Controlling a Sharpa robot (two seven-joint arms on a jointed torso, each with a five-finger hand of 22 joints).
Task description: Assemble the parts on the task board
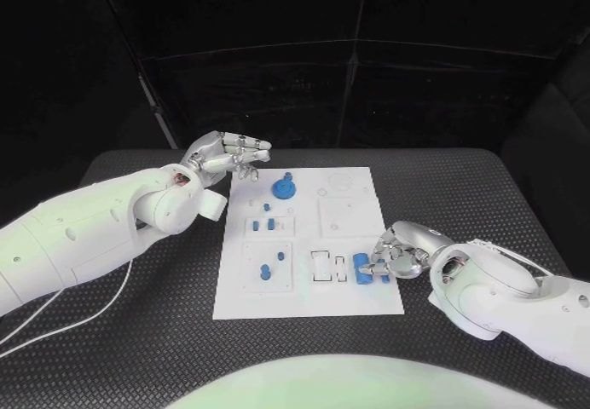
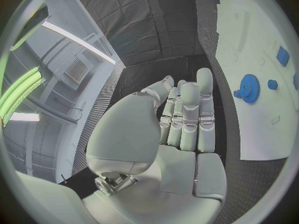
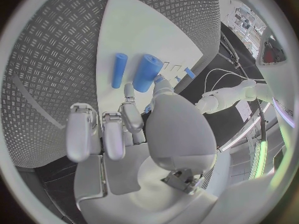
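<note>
- My left robot hand (image 1: 228, 154) hovered over the far left corner of the task board (image 1: 308, 294); in the left wrist view (image 2: 181, 119) its fingers lay straight and close together with the thumb folded alongside, and they held nothing.
- Just to the right of that robot hand, on the board, stood the blue gear (image 1: 286, 187), also seen past the fingertips in the left wrist view (image 2: 249, 88), with a small round blue piece (image 2: 272, 84) beside it.
- Nearer me from the left robot hand, two small blue parts (image 1: 262, 225) sat together in a pale recessed square, and further towards me an oval blue part (image 1: 266, 273) lay in another recess.
- Between the two robot hands, towards the board's near edge, were dark-outlined rectangular slots (image 1: 325, 266) cut in the plate.
- My right robot hand (image 1: 400, 256) hovered at the board's near right edge, fingers curled down towards two blue cylinders.
- The thick blue cylinder (image 3: 147, 72) lay at the tips of the thumb and one finger; I could not tell whether it was actually pinched or only touched.
- The thin blue cylinder (image 3: 119, 70) lay just beside the thick one, clear of the fingers.
- Everything sat on the black ridged table (image 1: 479, 196).
</note>
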